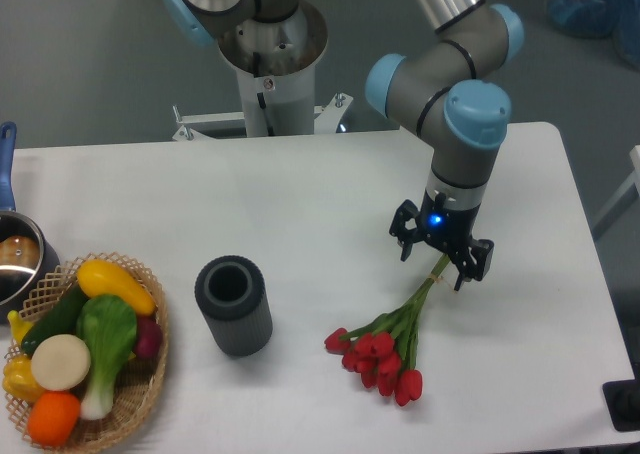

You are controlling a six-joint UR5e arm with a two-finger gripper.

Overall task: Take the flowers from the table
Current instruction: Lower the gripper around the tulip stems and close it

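The flowers (385, 352) are a bunch of red tulips lying on the white table (300, 204) at the front right. Their red heads point toward the front. Their green stems run up and to the right, to pale ends. My gripper (438, 259) hangs at a slight tilt over those stem ends. It is open, with one dark finger (404, 242) to the left of the stems and the other on the right. The stem ends lie well below the fingers. The fingers do not touch the stems. The flowers rest on the table.
A dark grey cylindrical vase (234, 305) stands upright left of the flowers. A wicker basket (150, 389) of produce sits at the front left corner. A pot (15, 264) with a blue handle is at the left edge. The robot base (270, 54) stands behind the table.
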